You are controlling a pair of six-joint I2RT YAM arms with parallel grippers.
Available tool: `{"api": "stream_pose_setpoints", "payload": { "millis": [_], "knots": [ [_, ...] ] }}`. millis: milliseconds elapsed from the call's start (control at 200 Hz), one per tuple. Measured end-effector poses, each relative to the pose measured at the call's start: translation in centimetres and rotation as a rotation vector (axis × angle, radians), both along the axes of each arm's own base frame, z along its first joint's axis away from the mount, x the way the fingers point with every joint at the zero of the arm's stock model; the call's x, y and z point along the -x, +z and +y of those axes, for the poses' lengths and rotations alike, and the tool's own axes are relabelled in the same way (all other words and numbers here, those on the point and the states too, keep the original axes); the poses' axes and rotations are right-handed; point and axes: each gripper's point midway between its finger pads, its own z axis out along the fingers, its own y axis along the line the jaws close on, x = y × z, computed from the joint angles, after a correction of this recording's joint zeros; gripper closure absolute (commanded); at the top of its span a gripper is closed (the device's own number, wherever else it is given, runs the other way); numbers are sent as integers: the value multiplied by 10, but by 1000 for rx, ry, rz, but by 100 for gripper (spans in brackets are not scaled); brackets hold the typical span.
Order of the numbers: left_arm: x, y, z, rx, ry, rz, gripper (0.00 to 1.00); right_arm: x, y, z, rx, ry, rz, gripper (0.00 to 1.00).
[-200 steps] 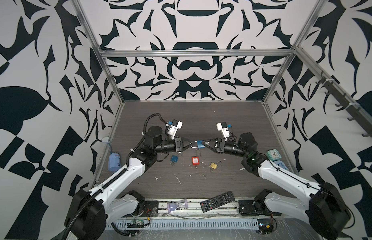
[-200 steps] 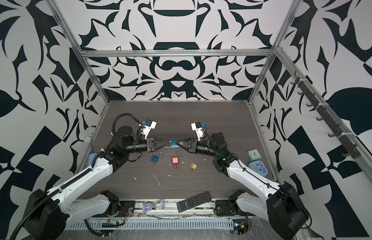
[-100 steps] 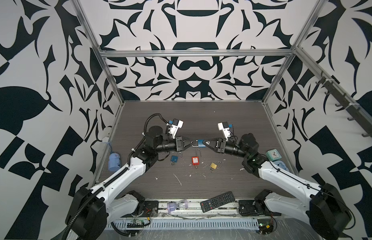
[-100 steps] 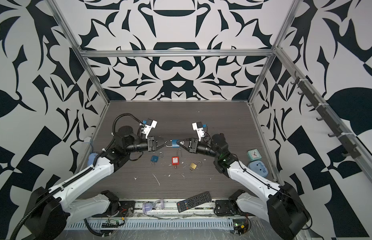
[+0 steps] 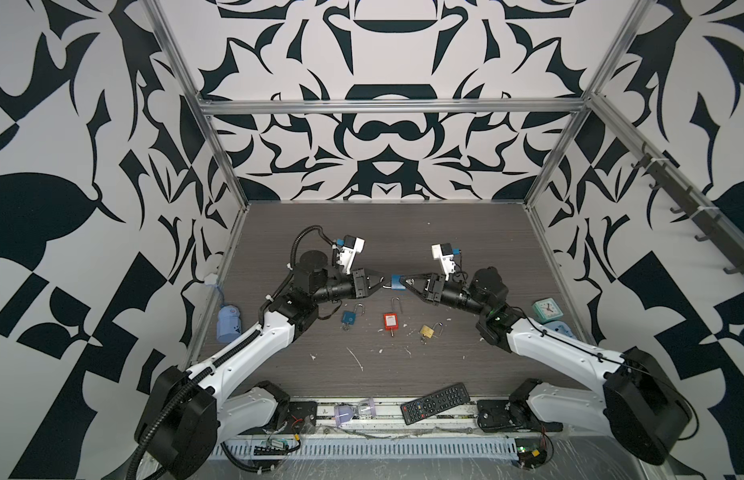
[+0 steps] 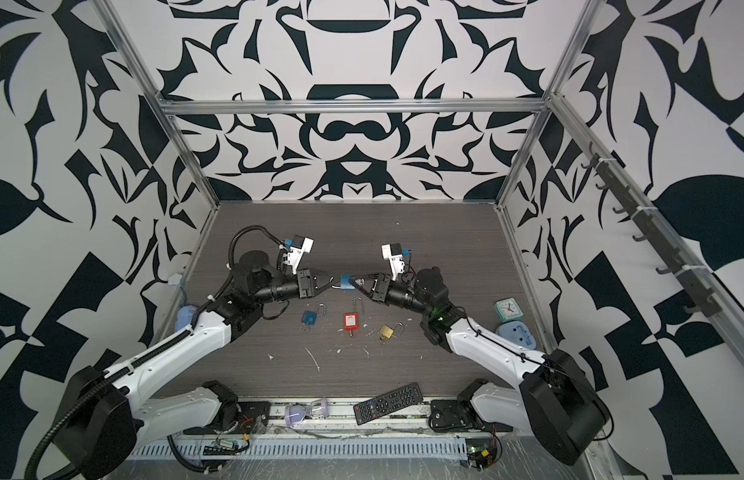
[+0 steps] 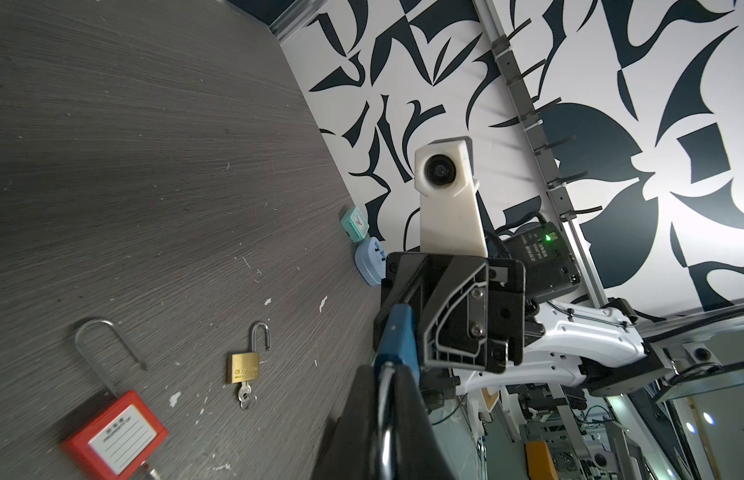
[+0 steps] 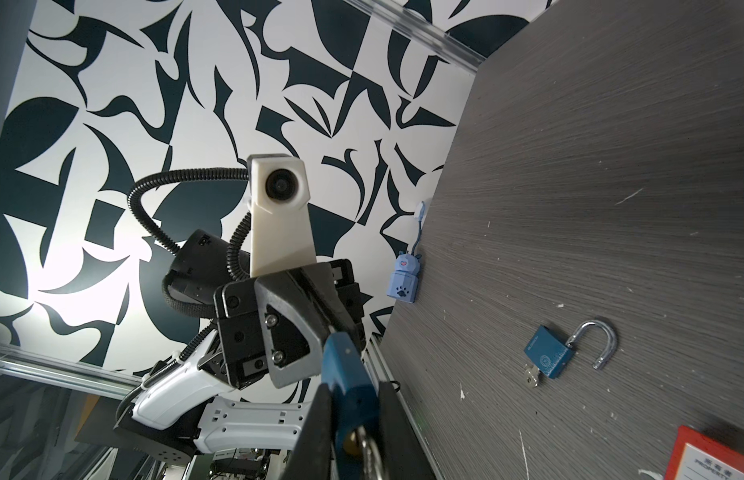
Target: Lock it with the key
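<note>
A blue padlock (image 5: 397,282) (image 6: 346,281) hangs above the table middle, held between both grippers. My left gripper (image 5: 385,277) (image 7: 385,370) is shut on its silver shackle (image 7: 385,399), which runs between the fingers. My right gripper (image 5: 405,283) (image 8: 353,386) is shut on the blue body (image 8: 347,374) from the opposite side. At the body's keyhole end a metal key ring (image 8: 368,451) shows between the right fingers; the key itself is mostly hidden. The body's top edge (image 7: 399,336) shows in the left wrist view.
On the table lie a second blue padlock (image 5: 349,318) with an open shackle and a key, a red padlock (image 5: 390,321) and a brass padlock (image 5: 427,330). A remote (image 5: 434,403) lies at the front edge, a clock (image 5: 547,309) at the right wall, a blue toy (image 5: 228,324) at the left.
</note>
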Motion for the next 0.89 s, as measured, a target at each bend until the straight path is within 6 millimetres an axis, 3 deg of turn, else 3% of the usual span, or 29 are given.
{"api": "stream_pose_setpoints", "payload": {
  "millis": [270, 355, 420, 450, 530, 660, 895],
  "knots": [
    [-4, -1, 0, -3, 17, -7, 99, -3, -1, -1, 3, -24, 6, 100],
    [-3, -1, 1, -11, 17, -13, 75, -2, -2, -2, 12, -27, 17, 100],
    [-3, -1, 2, -15, 23, -23, 37, 3, -2, -3, 19, -17, 21, 100],
    [-1, 0, 1, -14, 15, -30, 27, 8, -3, -1, 24, 3, 24, 100],
    [3, 1, 1, -19, 0, -38, 12, 20, -9, 2, 41, 50, 43, 100],
    [3, 5, 8, -35, 15, -58, 10, 26, -17, -4, 62, 57, 73, 100],
    [4, 7, 9, -31, 8, -68, 14, 27, -11, -9, 53, 47, 63, 100]
  ]
}}
